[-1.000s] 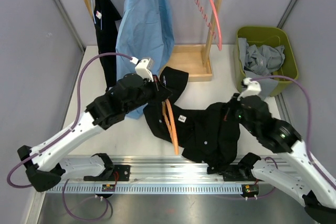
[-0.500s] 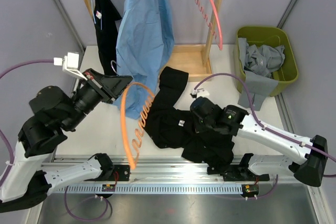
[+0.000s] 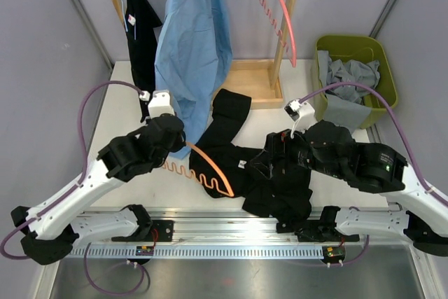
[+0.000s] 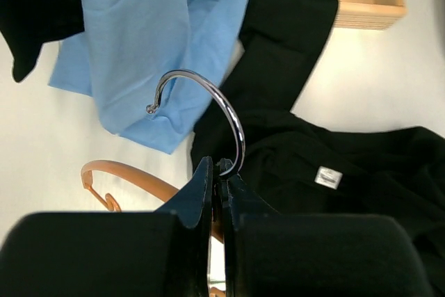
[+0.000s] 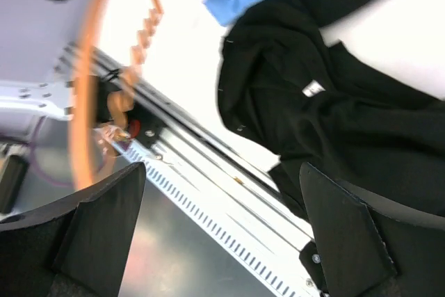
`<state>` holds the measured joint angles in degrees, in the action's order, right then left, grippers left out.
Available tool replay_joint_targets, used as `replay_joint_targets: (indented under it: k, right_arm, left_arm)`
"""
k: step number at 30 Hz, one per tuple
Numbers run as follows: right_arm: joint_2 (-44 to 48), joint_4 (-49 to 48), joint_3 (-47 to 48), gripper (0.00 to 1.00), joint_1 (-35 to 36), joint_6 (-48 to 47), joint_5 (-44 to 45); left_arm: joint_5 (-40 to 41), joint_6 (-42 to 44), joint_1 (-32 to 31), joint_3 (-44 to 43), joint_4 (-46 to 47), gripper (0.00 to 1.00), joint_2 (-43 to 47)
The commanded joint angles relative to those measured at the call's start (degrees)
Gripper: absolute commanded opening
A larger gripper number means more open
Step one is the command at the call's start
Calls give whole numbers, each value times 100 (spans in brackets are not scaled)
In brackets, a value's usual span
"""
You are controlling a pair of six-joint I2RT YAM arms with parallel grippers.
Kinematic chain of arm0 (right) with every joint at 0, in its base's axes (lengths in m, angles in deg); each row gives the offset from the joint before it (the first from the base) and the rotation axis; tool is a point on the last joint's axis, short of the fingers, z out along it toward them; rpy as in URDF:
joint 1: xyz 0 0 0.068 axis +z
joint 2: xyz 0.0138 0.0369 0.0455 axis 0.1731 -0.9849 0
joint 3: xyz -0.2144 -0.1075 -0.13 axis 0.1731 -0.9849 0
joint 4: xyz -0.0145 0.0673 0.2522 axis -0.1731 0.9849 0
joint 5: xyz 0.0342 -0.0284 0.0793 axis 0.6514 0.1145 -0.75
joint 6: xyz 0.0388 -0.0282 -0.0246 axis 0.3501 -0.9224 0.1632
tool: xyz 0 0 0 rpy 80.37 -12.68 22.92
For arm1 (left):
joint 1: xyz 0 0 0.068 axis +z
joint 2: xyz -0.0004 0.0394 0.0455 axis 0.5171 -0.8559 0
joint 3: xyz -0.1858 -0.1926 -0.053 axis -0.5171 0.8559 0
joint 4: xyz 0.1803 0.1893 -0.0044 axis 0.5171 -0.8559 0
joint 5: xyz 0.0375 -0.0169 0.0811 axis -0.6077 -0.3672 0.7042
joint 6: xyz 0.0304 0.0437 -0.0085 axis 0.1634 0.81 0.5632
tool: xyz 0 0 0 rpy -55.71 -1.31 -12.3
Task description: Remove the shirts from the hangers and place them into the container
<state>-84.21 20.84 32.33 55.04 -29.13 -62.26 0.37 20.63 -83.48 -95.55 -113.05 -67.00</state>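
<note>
Orange hanger (image 3: 210, 170) lower now, beside black shirt (image 3: 277, 195); right tool (image 5: 222, 234) newly open.

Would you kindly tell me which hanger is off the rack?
The orange hanger, gripped by its hook in the left gripper; the pink hanger hangs empty on the rack.

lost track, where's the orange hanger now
Top view: the orange hanger sits left of centre, hook pinched in the left claw, its far end over the black shirt.

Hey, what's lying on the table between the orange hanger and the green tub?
Between the orange hanger and the tub, a crumpled black shirt lies, the right arm reaching over it; top view shows it.
</note>
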Motion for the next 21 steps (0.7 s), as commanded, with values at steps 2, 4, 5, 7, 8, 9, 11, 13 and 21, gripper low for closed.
replay_joint_targets:
  k: [2, 4, 5, 7, 8, 9, 11, 13, 21]
  right_arm:
    - [-243, -89, 410, 99, 204, -376, -448]
    - [-374, -257, 428, 99, 309, -421, -528]
    - [-427, -300, 419, 99, 467, -395, -476]
    - [-620, -467, 349, 99, 643, -394, -440]
    - [-682, -529, 262, 99, 722, -377, -431]
    - [-848, -686, 235, 99, 889, -342, -431]
    - [-1033, -793, 199, 99, 1065, -307, -292]
    - [-1280, -776, 260, 98, 1276, -272, -72]
    - [-1342, -582, 208, 69, 1338, -104, 667]
  left_arm:
    - [652, 127, -5, -110, 523, 0, -381]
    - [547, 162, -13, -171, 621, 0, -662]
    - [503, 163, -13, -207, 743, 0, -742]
    - [353, 206, -13, -355, 841, 0, -978]
    - [301, 207, -31, -409, 911, 0, -1058]
    - [248, 224, -57, -461, 929, 0, -1128]
    - [239, 259, -118, -637, 964, 0, -1296]
    - [221, 303, -154, -743, 973, 0, -1366]
    - [2, 374, -242, -1146, 666, 0, -1173]
